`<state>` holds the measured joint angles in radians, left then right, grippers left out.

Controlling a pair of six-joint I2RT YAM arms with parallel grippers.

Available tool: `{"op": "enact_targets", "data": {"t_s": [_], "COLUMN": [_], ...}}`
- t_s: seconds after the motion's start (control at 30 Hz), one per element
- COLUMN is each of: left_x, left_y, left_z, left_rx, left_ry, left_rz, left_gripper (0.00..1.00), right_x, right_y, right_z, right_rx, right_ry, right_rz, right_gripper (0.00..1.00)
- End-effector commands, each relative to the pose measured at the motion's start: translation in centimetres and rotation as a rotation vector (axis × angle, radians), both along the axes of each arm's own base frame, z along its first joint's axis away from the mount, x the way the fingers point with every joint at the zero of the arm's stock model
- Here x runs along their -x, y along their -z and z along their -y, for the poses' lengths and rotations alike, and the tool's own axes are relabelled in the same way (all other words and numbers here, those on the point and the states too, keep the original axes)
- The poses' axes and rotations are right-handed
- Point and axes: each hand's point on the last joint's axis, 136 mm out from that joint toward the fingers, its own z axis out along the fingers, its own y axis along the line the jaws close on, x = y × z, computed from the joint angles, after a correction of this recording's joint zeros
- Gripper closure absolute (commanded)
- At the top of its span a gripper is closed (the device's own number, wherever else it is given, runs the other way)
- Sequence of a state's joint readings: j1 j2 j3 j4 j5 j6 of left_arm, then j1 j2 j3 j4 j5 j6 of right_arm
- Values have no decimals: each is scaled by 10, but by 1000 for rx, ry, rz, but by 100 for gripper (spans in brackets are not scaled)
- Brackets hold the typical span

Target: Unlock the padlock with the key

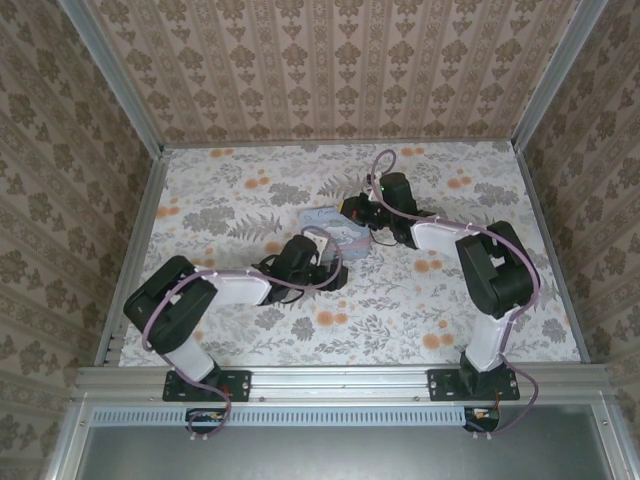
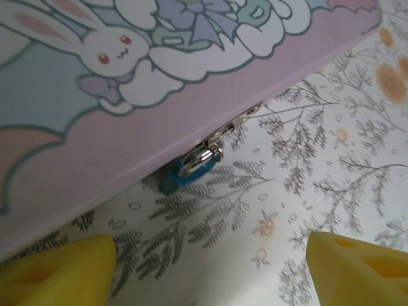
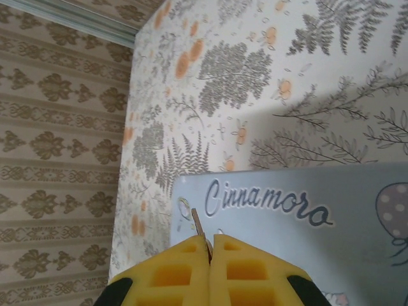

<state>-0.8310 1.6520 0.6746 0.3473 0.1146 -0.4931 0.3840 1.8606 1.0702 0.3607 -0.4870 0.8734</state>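
Left fingers [image 2: 64,274] open wide, nothing between them, low over the counter [image 2: 319,166], facing the padlock [image 2: 186,173]. Small blue padlock hangs from the metal hasp [image 2: 223,131] on the side edge of the cartoon-print tin [image 2: 159,83], body tucked under that edge, down by the counter. Right fingers [image 3: 185,271] closed, pinching a thin key [image 3: 198,226] above the tin's lid, blade tip sticking out.

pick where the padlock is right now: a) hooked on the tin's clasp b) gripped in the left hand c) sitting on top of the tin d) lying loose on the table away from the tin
a: the blue padlock is hooked by its shackle through the metal clasp on the cartoon tin, clear of the open left hand.
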Motion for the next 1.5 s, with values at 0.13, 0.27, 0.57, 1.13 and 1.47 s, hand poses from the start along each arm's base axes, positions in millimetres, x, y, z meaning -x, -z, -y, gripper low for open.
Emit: {"op": "enact_targets", "data": {"t_s": [0.13, 0.27, 0.57, 1.13, 1.47], "left_x": [-22, -26, -35, -57, -55], "left_y": [1, 6, 13, -7, 6], "left_z": [13, 18, 37, 34, 35], "left_rx": [-4, 12, 71, 379, 223], "left_ry": [3, 7, 23, -67, -65], "left_rz": [119, 136, 139, 52, 39], "left_gripper": [24, 25, 26, 26, 27], "right_x": [-8, -7, -5, 2, 4], "right_y": [14, 22, 34, 44, 49], "right_z": [-7, -7, -8, -6, -10], "right_rx": [-16, -14, -9, 2, 0], "right_ry": [-8, -8, -11, -12, -12], "right_rz": [-45, -62, -82, -103, -110], "right_gripper": [100, 100, 100, 100, 100]}}
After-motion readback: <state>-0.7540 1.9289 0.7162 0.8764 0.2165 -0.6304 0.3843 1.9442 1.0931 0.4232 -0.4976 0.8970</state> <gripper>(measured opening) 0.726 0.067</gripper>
